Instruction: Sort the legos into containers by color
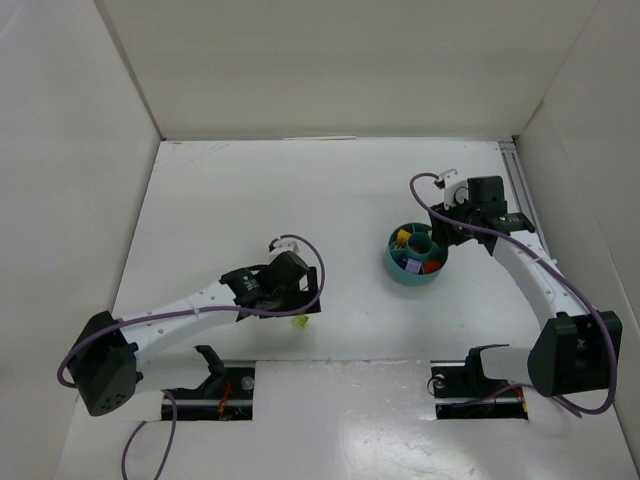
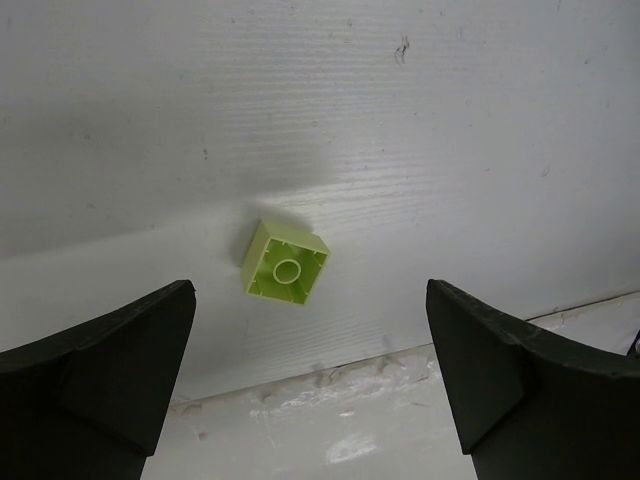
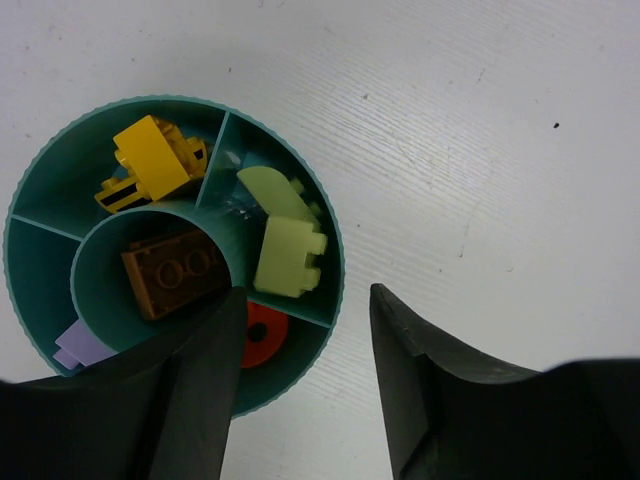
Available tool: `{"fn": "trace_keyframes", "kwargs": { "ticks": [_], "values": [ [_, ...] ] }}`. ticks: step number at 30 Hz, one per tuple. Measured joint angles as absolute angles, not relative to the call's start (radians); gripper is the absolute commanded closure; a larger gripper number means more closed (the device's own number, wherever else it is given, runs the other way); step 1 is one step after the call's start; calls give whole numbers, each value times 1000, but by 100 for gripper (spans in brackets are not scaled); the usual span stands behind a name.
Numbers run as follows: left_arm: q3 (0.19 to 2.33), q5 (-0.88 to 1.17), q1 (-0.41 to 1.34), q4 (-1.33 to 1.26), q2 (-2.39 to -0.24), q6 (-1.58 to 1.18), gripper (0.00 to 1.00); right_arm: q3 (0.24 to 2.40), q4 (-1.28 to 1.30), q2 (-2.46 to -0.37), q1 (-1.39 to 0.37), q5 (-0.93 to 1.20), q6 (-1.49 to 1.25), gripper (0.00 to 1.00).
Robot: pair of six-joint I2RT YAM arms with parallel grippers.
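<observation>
One lime green lego [image 2: 285,262] lies alone on the white table with its hollow underside up, also seen near the front edge [image 1: 298,322]. My left gripper [image 2: 308,335] hangs over it, open wide, the brick just beyond the fingertips [image 1: 303,308]. The teal bowl [image 3: 100,105] of containers holds yellow legos [image 3: 155,160], lime green legos [image 3: 285,240], a brown brick [image 3: 175,272] in the central cup, a round orange piece [image 3: 265,335] and a purple brick [image 3: 75,345]. My right gripper [image 3: 305,320] is open and empty above the bowl's rim [image 1: 445,228].
White walls enclose the table on three sides. A seam with scuffed tape [image 2: 400,350] runs close in front of the lone green brick. Two cut-outs at the near edge hold the arm bases [image 1: 215,385] [image 1: 480,385]. A rail [image 1: 520,180] runs along the right wall.
</observation>
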State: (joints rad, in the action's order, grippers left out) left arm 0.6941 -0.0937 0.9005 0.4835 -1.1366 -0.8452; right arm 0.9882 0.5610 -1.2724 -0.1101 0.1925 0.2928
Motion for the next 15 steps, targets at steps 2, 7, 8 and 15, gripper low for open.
{"fn": "trace_keyframes", "kwargs": {
  "ticks": [2, 7, 8, 15],
  "values": [
    [694, -94, 902, 484, -1137, -849, 1, 988, 561, -1272, -110, 190, 292, 37],
    [694, -95, 902, 485, -1137, -852, 1, 988, 561, -1272, -110, 191, 292, 37],
    [694, -95, 902, 485, -1137, -852, 1, 988, 561, -1272, -110, 190, 291, 36],
    [692, -95, 911, 494, -1132, -867, 2, 989, 577, -1229, -110, 170, 282, 30]
  ]
}}
